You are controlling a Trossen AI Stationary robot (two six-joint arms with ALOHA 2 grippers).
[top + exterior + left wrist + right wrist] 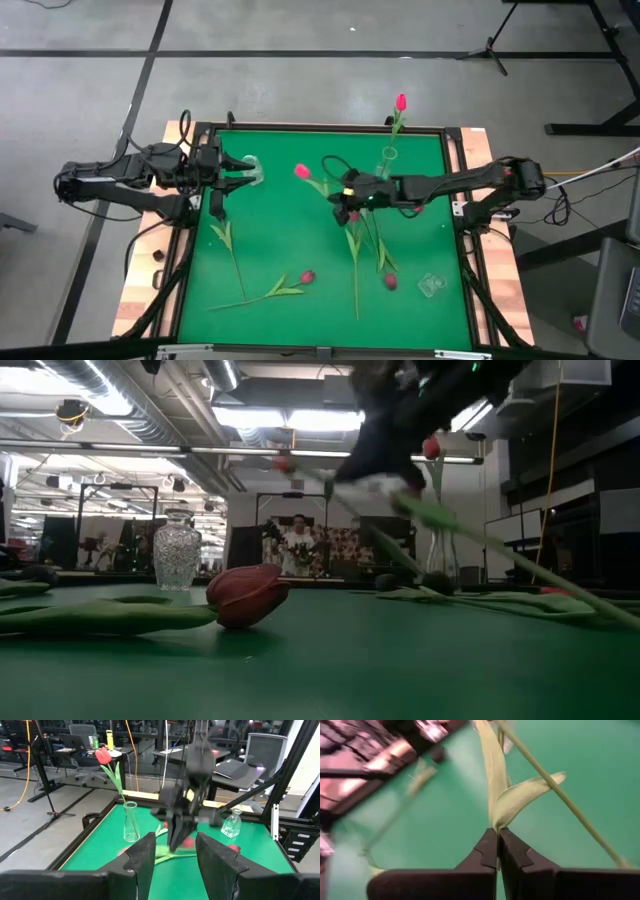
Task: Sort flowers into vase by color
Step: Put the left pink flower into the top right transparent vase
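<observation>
Closest to me at table height, a dark maroon tulip head (247, 595) lies on its side on the green table (270, 250), its leaf stretched flat beside it, waiting its turn. Another maroon bud (390, 283) lies further along the same edge near a small clear glass (431, 286).

Out over the middle, the right gripper (497, 851) has its fingers pinched together on the base of a leaf where it meets a thin green stem (555, 790). From above, that gripper (350, 195) sits mid-table with the stem trailing down toward the near edge and a pink tulip head (302, 172) just beside it. I'd judge it grabbed low on the leaf because the stem itself is too thin to pinch cleanly. The flower looks partly raised, with the stem slanting down to the cloth in the low view.

The left gripper (222, 172) waits at the table's left edge, fingers (145, 857) partly open with nothing between them, next to a cut-glass vase (177, 550).

At the far edge, 1 pink-red tulip (400, 103) already stands upright in a slim clear vase (130, 822), so that is likely where the bright ones go. A person stands in the room beyond.
</observation>
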